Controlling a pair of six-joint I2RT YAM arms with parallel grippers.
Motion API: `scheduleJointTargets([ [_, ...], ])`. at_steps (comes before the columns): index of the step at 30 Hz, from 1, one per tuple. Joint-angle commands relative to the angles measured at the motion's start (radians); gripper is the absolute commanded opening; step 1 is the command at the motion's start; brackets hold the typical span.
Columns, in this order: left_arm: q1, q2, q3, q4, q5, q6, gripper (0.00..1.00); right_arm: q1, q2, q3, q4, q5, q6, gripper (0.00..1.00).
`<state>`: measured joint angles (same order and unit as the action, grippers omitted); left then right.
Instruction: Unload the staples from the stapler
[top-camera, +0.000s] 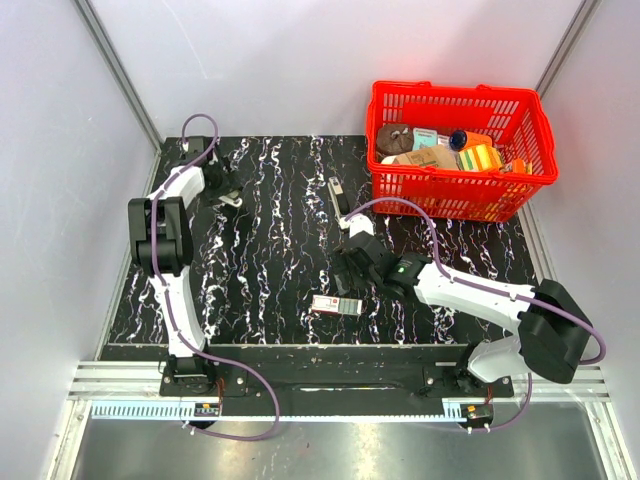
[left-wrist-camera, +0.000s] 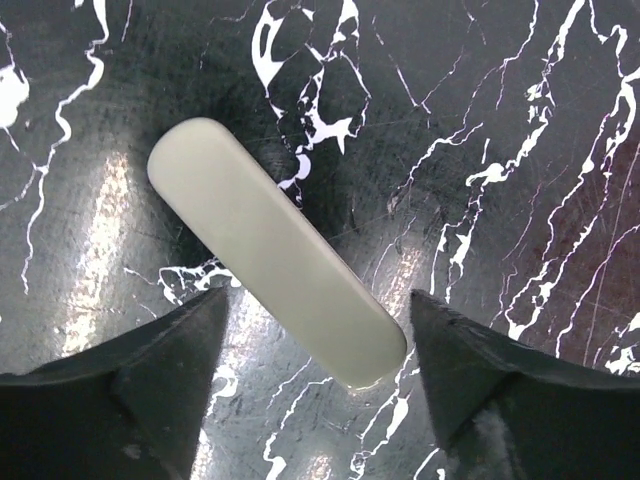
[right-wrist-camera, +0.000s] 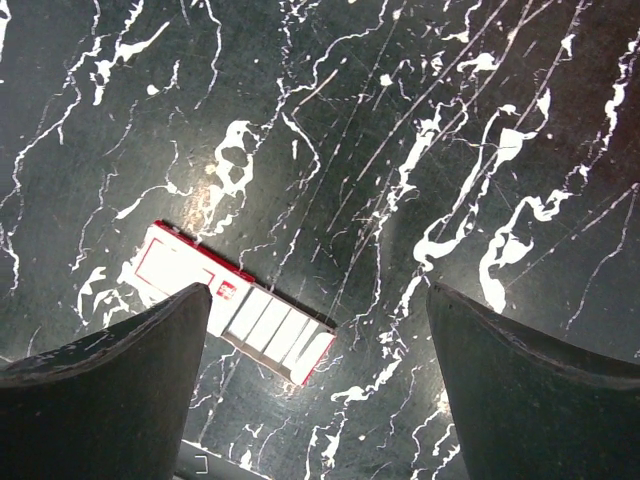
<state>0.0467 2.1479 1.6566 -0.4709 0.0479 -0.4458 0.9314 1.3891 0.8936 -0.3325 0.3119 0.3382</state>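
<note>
Stapler (top-camera: 336, 190) lying free near red basket (top-camera: 450, 87), right gripper (right-wrist-camera: 315, 300) open above red-white box (right-wrist-camera: 235, 315), left gripper (left-wrist-camera: 320, 300) open astride pale bar (left-wrist-camera: 270, 245)

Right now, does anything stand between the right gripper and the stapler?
Nothing visible does. The stapler lies on the table beyond the right gripper, toward the red basket; the small red-and-white box lies on the near side.

On the counter (top-camera: 270, 260): two robot arms, a left arm (top-camera: 160, 240) and a right arm (top-camera: 470, 292); one red basket (top-camera: 440, 195) at two o'clock; one stapler (top-camera: 337, 193); one red-and-white box (top-camera: 335, 305); one pale oblong piece (left-wrist-camera: 275, 250).
</note>
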Motion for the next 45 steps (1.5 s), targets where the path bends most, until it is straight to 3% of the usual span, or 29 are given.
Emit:
scheduleJointTargets([
  [1,0.007,0.013,0.057,0.020,0.004,0.001,0.68,0.010,0.002,0.016,0.050,-0.034,0.005,0.94],
  [6,0.022,0.009,0.031,0.021,0.015,0.022,0.30,0.010,0.005,0.011,0.052,-0.062,0.016,0.91],
  [10,0.027,-0.039,-0.038,0.025,0.029,0.047,0.13,0.010,0.002,0.008,0.055,-0.080,0.028,0.89],
  [17,0.033,-0.285,-0.318,-0.004,0.075,0.130,0.04,0.012,-0.004,0.011,0.053,-0.106,0.056,0.88],
  [23,0.033,-0.494,-0.532,-0.097,0.090,0.255,0.03,0.017,0.014,0.011,0.075,-0.134,0.087,0.89],
  [29,0.010,-0.635,-0.685,-0.127,0.096,0.347,0.09,0.021,0.063,0.024,0.096,-0.146,0.123,0.89],
  [35,-0.005,-0.637,-0.718,-0.117,0.138,0.386,0.17,0.033,0.146,0.097,0.041,-0.113,0.150,0.89],
  [39,-0.013,-0.648,-0.716,-0.120,0.204,0.397,0.41,0.043,0.221,0.204,-0.090,-0.051,0.165,0.91],
  [41,-0.013,-0.661,-0.702,-0.136,0.217,0.407,0.56,0.052,0.261,0.267,-0.152,-0.013,0.170,0.99],
  [43,-0.011,-0.690,-0.681,-0.159,0.224,0.424,0.71,0.066,0.284,0.339,-0.195,0.038,0.177,0.99],
  [45,-0.008,-0.738,-0.666,-0.172,0.216,0.438,0.87,0.075,0.294,0.387,-0.203,0.139,0.290,0.99],
])
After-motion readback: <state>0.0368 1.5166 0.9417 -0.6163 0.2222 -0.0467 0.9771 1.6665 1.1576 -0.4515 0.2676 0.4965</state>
